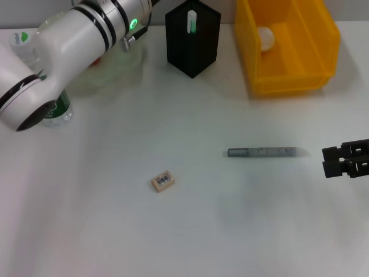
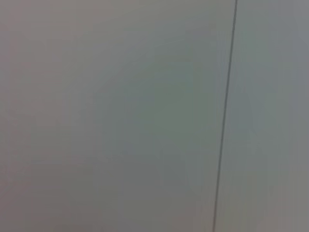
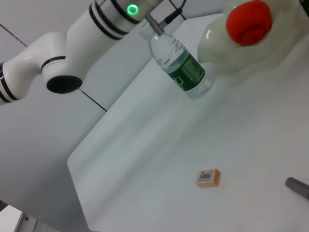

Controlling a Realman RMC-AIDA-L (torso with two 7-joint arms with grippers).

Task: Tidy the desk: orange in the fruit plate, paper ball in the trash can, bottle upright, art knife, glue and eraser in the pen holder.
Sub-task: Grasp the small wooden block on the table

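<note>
The orange lies in the pale-green fruit plate, which my left arm mostly hides in the head view. The bottle stands upright beside the plate, also behind that arm. The eraser lies on the table's middle and shows in the right wrist view. The grey art knife lies to its right. A white glue stick stands in the black pen holder. The paper ball is in the yellow trash can. My right gripper is shut, just right of the knife. My left gripper is out of view.
My left arm reaches across the back left over the plate and bottle. The pen holder and trash can stand along the table's far edge. The left wrist view shows only a grey wall.
</note>
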